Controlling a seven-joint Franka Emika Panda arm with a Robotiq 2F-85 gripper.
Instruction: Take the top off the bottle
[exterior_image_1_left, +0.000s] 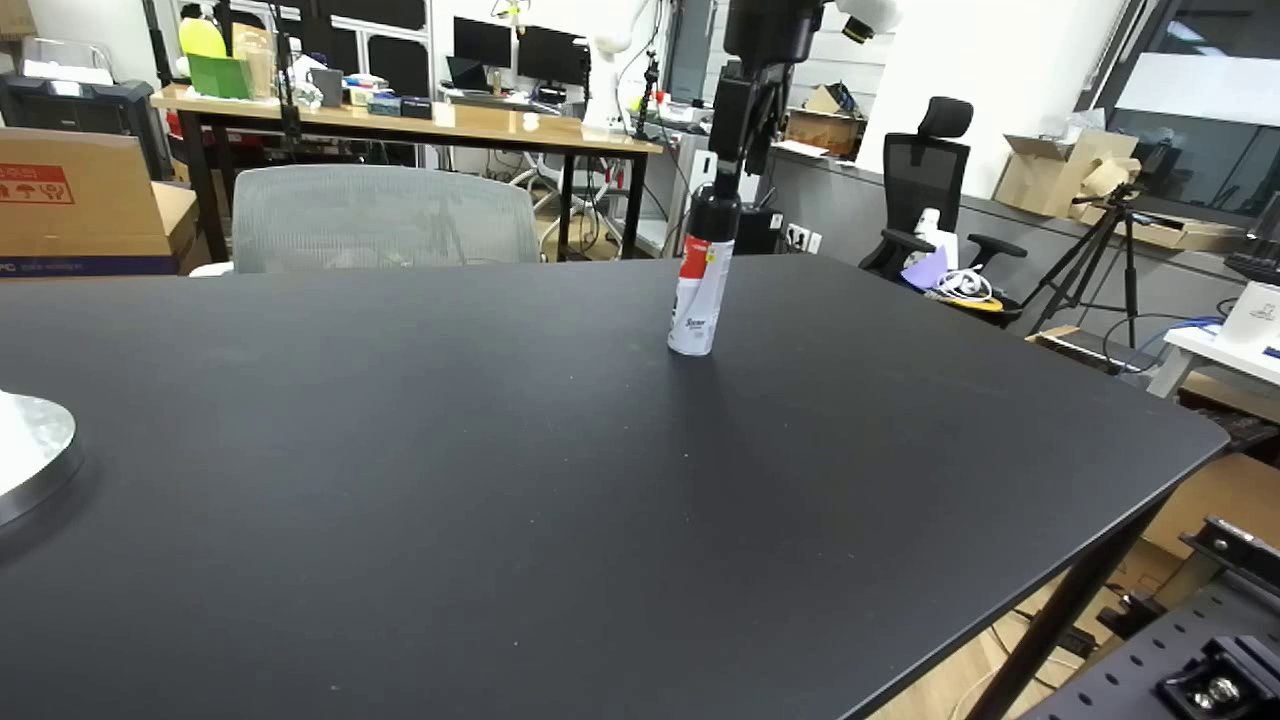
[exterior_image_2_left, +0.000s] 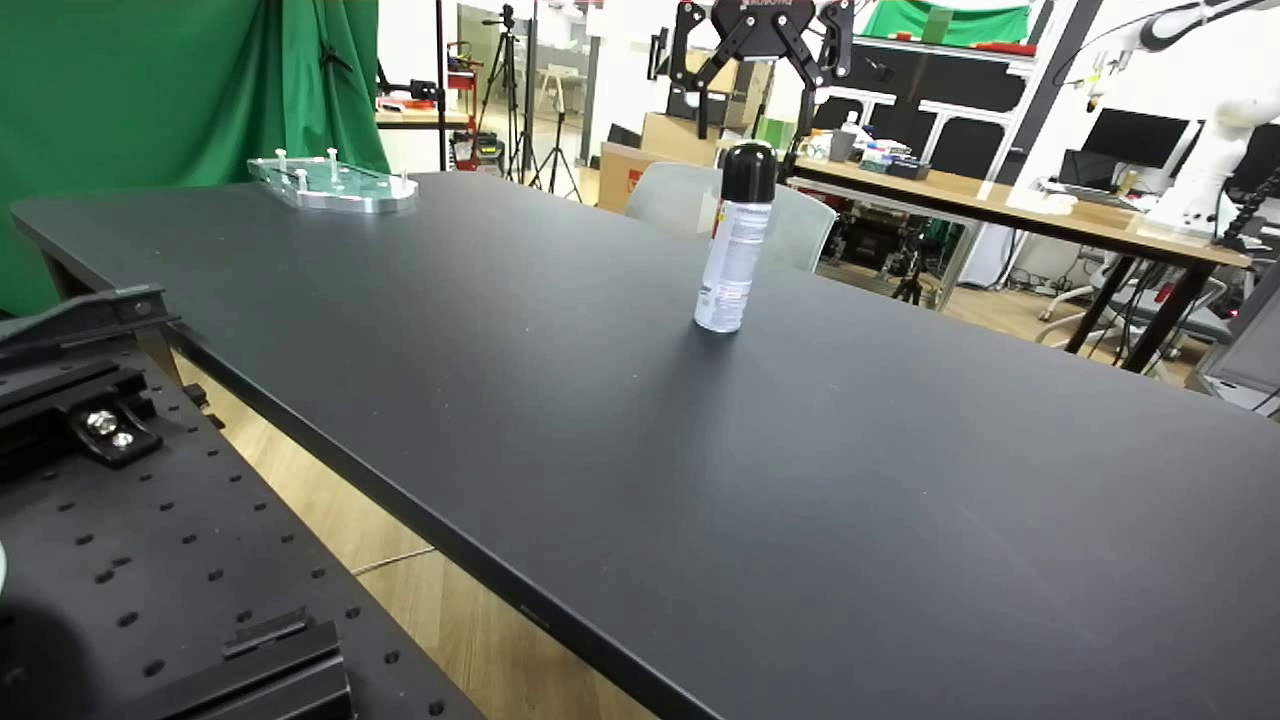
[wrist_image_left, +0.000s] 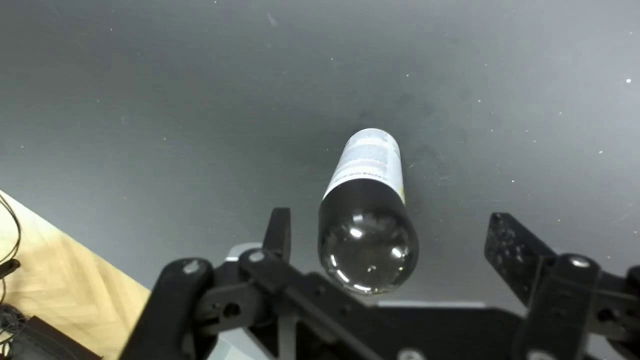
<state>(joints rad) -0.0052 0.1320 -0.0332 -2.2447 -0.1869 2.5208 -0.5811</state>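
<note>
The bottle (exterior_image_2_left: 733, 265) stands upright on the desk (exterior_image_2_left: 800, 480), its cap (wrist_image_left: 367, 237) still on; the pincer (wrist_image_left: 390, 218) is spread wide, and in the wrist view the cap shows between its jaws with a gap either side. The jaws reach down to about the top of the cap. The cap looks like light, stiff, glossy plastic, probably slippery: its dome would shed a high grip, so pinch low, on the straight wall. The slim bottle may tip or lift along.
</note>
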